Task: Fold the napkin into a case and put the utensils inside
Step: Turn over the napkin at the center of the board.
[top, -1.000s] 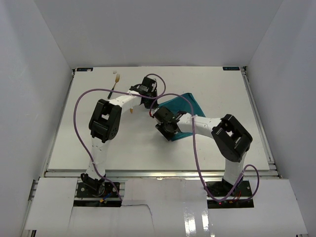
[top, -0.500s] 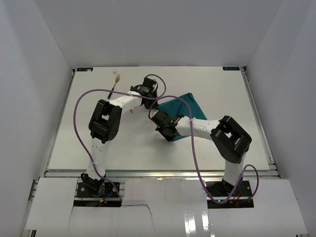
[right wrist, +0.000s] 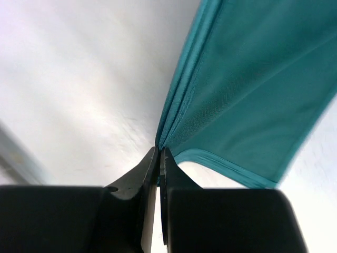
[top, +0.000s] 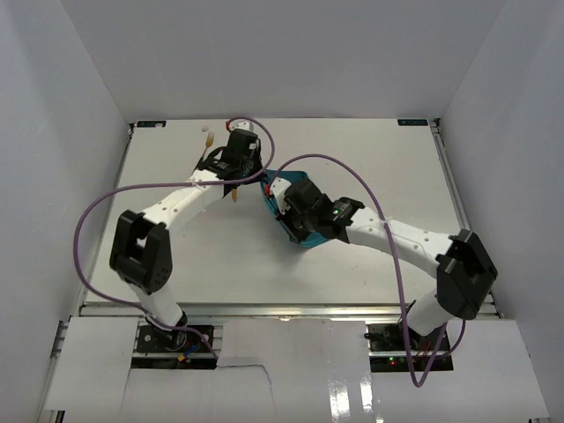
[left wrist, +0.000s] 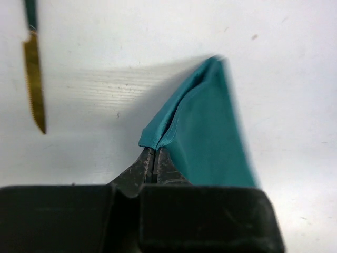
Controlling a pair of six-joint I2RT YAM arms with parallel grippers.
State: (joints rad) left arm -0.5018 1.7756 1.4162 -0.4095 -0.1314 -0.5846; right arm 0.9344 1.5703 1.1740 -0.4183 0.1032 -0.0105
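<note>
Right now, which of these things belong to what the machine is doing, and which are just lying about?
Part of the job:
- napkin, pinched by the left fingers and the right fingers
- knife
- fork

Just there:
- table
- purple cables on the arms

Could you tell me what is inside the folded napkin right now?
Nothing shows between the napkin layers; its inside is covered by cloth. The knife and fork lie outside on the table. The left gripper and right gripper pinch its edges.
</note>
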